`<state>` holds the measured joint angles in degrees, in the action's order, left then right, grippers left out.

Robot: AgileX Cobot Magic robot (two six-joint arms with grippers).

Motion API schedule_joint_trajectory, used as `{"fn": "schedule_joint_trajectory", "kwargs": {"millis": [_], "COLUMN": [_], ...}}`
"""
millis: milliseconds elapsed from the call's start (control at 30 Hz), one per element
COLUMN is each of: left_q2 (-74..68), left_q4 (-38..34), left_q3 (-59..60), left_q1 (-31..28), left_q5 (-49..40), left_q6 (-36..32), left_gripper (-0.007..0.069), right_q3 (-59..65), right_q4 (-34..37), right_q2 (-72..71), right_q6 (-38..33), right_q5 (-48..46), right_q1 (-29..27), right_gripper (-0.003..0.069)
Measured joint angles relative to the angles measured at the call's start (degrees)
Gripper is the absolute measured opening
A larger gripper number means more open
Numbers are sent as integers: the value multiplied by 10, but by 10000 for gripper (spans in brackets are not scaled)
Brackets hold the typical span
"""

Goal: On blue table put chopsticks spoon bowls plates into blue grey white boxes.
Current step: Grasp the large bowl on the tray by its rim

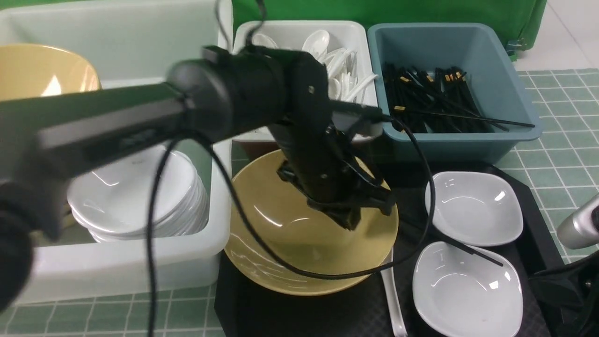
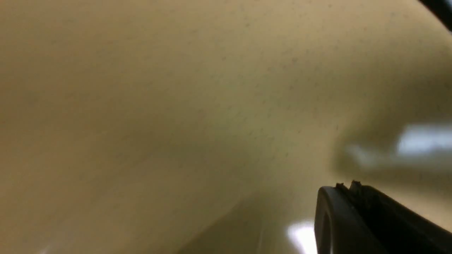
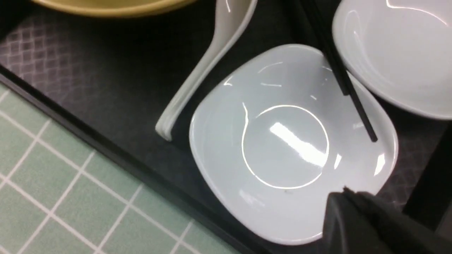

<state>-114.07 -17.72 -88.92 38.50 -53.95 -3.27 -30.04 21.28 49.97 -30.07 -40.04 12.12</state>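
A tan bowl (image 1: 281,234) sits on the black tray (image 1: 290,313). My left gripper (image 1: 348,219) reaches down inside it, shut, with nothing between its fingers. In the left wrist view the bowl's inner wall (image 2: 176,106) fills the picture behind the closed left gripper (image 2: 348,185). Two white plates (image 1: 472,206) (image 1: 468,290) lie on the tray, with two chopsticks (image 1: 468,248) across them and a white spoon (image 1: 393,299) beside them. My right gripper (image 3: 348,192) hovers shut over the near plate (image 3: 286,148), close to the chopsticks (image 3: 346,81) and the spoon (image 3: 212,63).
The large translucent box (image 1: 140,276) holds stacked plates (image 1: 135,196) and another tan bowl (image 1: 42,70). The white box (image 1: 360,37) holds spoons. The blue-grey box (image 1: 505,70) holds chopsticks. The blue table (image 1: 561,154) shows around the tray. My left arm's cable (image 1: 430,187) loops over the bowl.
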Motion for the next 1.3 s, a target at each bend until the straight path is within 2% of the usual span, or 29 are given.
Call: {"fn": "schedule_joint_trajectory", "kwargs": {"millis": [100, 267, 367, 467, 567, 600, 633, 667, 700, 800, 900, 1100, 1300], "left_q2": [-32, -45, -45, -45, -44, -44, -44, -44, -44, -44, -44, -63, -91], "left_q4": [-33, -118, -127, -49, 97, 107, 186, 186, 241, 267, 257, 227, 211], "left_q3": [-32, -72, -109, -159, -188, -190, -193, -193, -193, -193, -193, -192, -165], "left_q1": [10, 30, 36, 36, 36, 36, 35, 35, 31, 20, -1, -38, -41], "left_q5": [-8, -16, -49, -118, -155, -155, -160, -161, -163, -164, -165, -166, -165], "left_q6": [-9, -61, -84, -75, -16, -11, 33, 33, 62, 84, 91, 89, 69], "left_gripper": [4, 6, 20, 83, 182, 199, 269, 279, 347, 441, 507, 517, 517], "right_q3": [1, 1, 1, 1, 1, 1, 1, 1, 1, 1, 1, 1, 1], "right_q4": [1, 1, 1, 1, 3, 3, 3, 4, 4, 4, 5, 5, 7], "right_q2": [0, 0, 1, 1, 1, 1, 1, 1, 1, 1, 1, 1, 1], "right_q6": [3, 3, 3, 4, 5, 5, 5, 5, 5, 9, 11, 12, 13], "right_q5": [9, 14, 14, 14, 15, 15, 15, 15, 16, 16, 16, 16, 28], "right_q1": [0, 0, 0, 0, 0, 0, 0, 0, 0, 0, 1, 1, 1], "right_gripper": [46, 47, 47, 48, 48, 48, 48, 48, 48, 48, 48, 48, 48]}}
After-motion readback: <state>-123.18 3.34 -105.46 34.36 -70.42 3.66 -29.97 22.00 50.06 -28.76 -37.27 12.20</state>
